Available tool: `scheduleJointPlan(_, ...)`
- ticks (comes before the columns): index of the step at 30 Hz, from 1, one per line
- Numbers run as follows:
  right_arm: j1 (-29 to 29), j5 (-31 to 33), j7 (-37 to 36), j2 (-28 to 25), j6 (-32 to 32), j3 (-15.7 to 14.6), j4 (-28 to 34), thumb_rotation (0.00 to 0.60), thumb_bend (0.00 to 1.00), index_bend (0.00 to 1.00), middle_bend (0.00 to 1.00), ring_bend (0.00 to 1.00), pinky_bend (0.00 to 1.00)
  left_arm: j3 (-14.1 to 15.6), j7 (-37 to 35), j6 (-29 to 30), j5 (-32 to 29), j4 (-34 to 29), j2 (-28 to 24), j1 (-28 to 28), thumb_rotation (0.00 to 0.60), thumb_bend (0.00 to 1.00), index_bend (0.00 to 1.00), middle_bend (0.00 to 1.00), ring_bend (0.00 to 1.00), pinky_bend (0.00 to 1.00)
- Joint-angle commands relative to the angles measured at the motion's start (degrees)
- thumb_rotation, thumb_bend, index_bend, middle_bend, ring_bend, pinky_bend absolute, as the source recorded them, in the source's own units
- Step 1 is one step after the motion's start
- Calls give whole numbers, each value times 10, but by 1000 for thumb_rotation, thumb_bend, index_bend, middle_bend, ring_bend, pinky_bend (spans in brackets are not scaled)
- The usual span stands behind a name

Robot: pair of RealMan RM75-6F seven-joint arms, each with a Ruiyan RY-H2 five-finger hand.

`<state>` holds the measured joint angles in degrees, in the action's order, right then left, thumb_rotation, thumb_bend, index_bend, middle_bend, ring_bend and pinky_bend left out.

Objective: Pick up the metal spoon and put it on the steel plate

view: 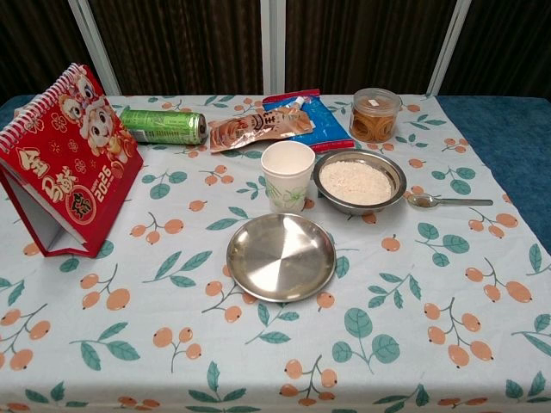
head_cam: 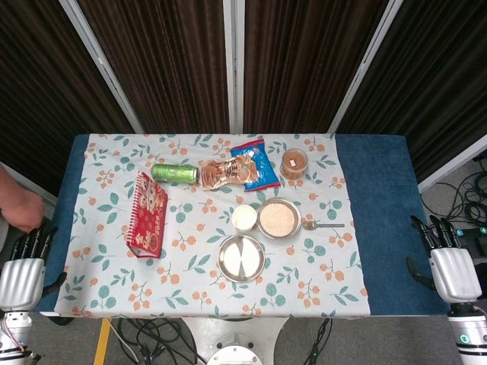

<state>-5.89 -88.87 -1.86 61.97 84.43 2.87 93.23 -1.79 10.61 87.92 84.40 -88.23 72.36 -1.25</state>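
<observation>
Head view, spoon: the metal spoon [head_cam: 322,225] lies on the flowered cloth just right of the bowl of grain [head_cam: 278,218], its bowl end toward that bowl and its handle running out toward the right edge of the cloth.
Head view, plate: the steel plate [head_cam: 241,258] sits bare, nearer the robot and to the left of the spoon.
Head view, right hand: the right hand [head_cam: 452,266] hangs off the table's right edge, fingers straight and apart, holding nothing; the spoon lies to its left and further from the robot.
Head view, left hand: the left hand [head_cam: 23,274] is off the left edge, fingers extended, nothing in it, well apart from the spoon.
Head view, nearer arm: the right, I'd judge, with the handle pointing its way.
Chest view, spoon: the spoon [view: 448,201] lies crosswise, handle to the right, just beside the grain bowl [view: 359,181].
Chest view, plate: the plate [view: 281,256] lies in front of the paper cup [view: 287,175].
Chest view, hands: neither shows.
</observation>
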Motion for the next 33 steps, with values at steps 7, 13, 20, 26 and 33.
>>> scheduleJointPlan(7,-2,-1,1,-2,-5,-1,1,600,327,0,203,0,0,0,1,-1,1,-1,0,-1,600,263,128,100,47,110)
scheduleJointPlan(13,-32,5,27,-3,-48,8,9,600,250,5,222,0,0,-3,0,-1,-1,-2,-1,-2,600,262,127,100,47,110)
scheduleJointPlan(20,-123,67,84,35,-191,38,-11,600,174,191,289,0,12,-1,-1,-4,-5,0,1,-1,600,263,127,100,47,110)
scheduleJointPlan(26,-198,129,124,111,-299,55,-94,600,232,246,317,11,37,0,-2,-10,-9,2,3,-1,600,263,127,99,47,110)
scheduleJointPlan(33,-250,161,155,192,-357,57,-199,600,269,322,324,11,38,-1,-1,-13,-12,2,2,-2,600,263,128,100,47,110)
